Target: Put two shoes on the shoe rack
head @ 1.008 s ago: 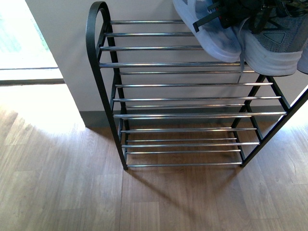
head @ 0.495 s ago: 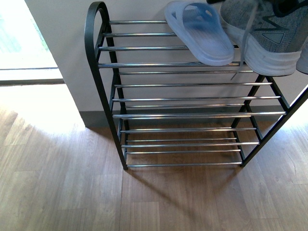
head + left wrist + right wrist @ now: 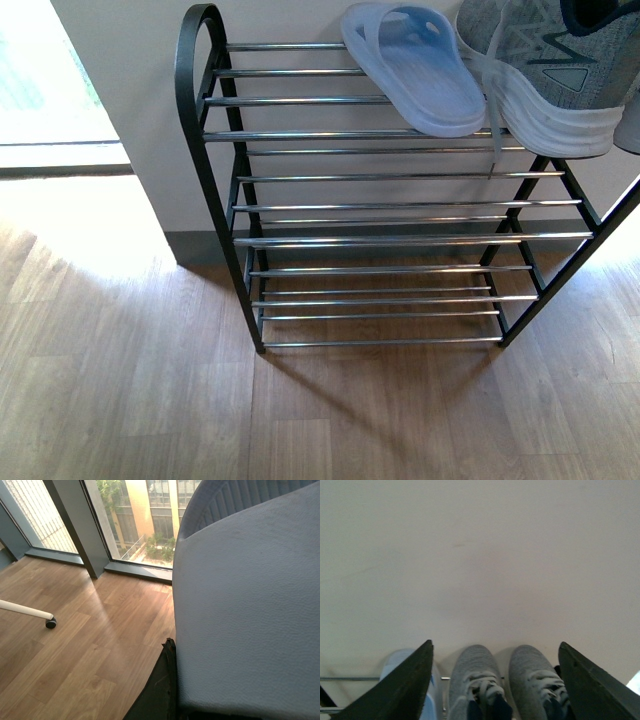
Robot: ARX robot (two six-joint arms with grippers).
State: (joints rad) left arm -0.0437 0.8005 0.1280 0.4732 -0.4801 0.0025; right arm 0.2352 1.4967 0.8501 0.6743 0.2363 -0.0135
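The black-framed shoe rack (image 3: 205,140) stands against the wall. On its top rods lie a pale blue slide (image 3: 415,70) and, to its right, a grey sneaker (image 3: 545,70) with a white sole. Neither arm shows in the front view. In the left wrist view my left gripper (image 3: 176,700) is shut, and a pale blue-grey chair fills most of the picture; one dark finger (image 3: 157,690) shows beside it. My right gripper (image 3: 495,644) is open above two grey sneakers (image 3: 475,680) and a slide (image 3: 399,659) on the rack's top tier.
The lower tiers of the rack (image 3: 400,240) hold nothing. Wood floor (image 3: 130,380) spreads in front. The left wrist view shows tall windows (image 3: 140,515) and a white caster leg (image 3: 47,622) on the floor. A pale wall (image 3: 480,555) rises behind the rack.
In the front view the dark gripper that hung over the slide and sneaker at the rack's top right has gone out of view. The slide now lies uncovered, slightly further left.
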